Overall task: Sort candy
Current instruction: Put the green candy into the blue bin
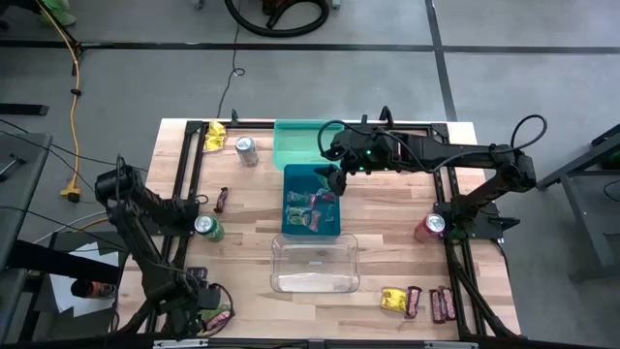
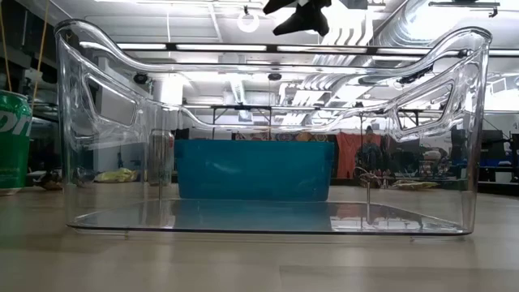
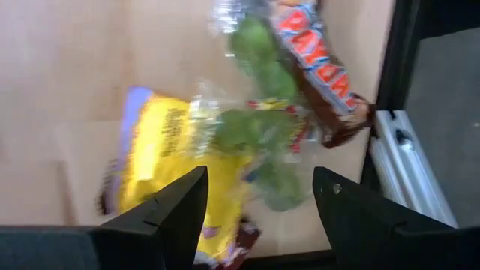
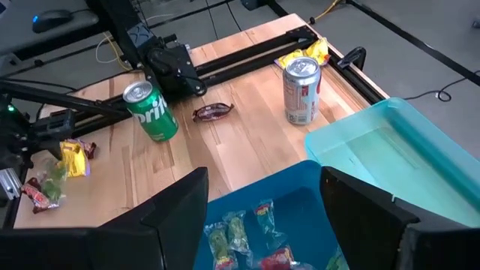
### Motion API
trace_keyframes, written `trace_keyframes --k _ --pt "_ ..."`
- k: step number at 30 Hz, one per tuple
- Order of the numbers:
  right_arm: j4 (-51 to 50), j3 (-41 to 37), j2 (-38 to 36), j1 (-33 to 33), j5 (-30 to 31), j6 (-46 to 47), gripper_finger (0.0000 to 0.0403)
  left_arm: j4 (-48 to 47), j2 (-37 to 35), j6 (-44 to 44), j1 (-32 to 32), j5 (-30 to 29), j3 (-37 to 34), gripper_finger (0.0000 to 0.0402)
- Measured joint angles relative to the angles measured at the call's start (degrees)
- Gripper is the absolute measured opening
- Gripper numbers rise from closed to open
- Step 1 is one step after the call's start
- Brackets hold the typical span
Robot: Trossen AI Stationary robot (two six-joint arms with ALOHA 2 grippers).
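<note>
A candy pile (image 3: 225, 142) lies at the table's near left corner: a yellow packet (image 3: 161, 150), green packets (image 3: 259, 131) and a red-brown bar (image 3: 322, 60). My left gripper (image 3: 259, 199) hangs open just above it, pointing down, and touches nothing; the high view shows it (image 1: 205, 302) over the pile (image 1: 222, 315). My right gripper (image 4: 262, 225) waits open above the blue bin (image 1: 312, 199), which holds several green and red packets (image 4: 236, 232). More candy lies loose: a yellow packet (image 1: 216, 136) at the far left, a dark bar (image 1: 222, 200), and yellow and dark pieces (image 1: 415, 302) at the near right.
A green bin (image 1: 300, 143) stands beyond the blue one, and a clear bin (image 1: 315, 264) nearer the front. A silver can (image 1: 246, 150), a green can (image 1: 208, 229) and a red can (image 1: 429, 228) stand on the table. Black frame rails (image 1: 194, 174) run along both sides.
</note>
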Motion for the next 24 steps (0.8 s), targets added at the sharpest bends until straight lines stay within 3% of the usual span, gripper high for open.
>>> trace_keyframes --k 9,12,16,20,24 --pt "-0.6 0.0 0.0 0.0 0.0 0.0 0.0252 1.0 3.9 -3.5 -2.5 0.7 0.0 0.0210" --pt "-0.6 0.0 0.0 0.0 0.0 0.0 0.0252 1.4 4.9 -4.1 -2.4 1.8 0.0 0.0156" --pt "-0.6 0.0 0.0 0.0 0.0 0.0 0.0252 1.3 4.0 -4.6 -2.2 2.6 0.0 0.0031" --pt "-0.6 0.0 0.0 0.0 0.0 0.0 0.0252 0.5 -0.9 -6.4 -2.2 3.4 0.0 0.0014" --pt "-0.6 0.0 0.0 0.0 0.0 0.3 0.0252 -0.6 -11.0 -7.4 -1.1 3.6 0.0 0.0003"
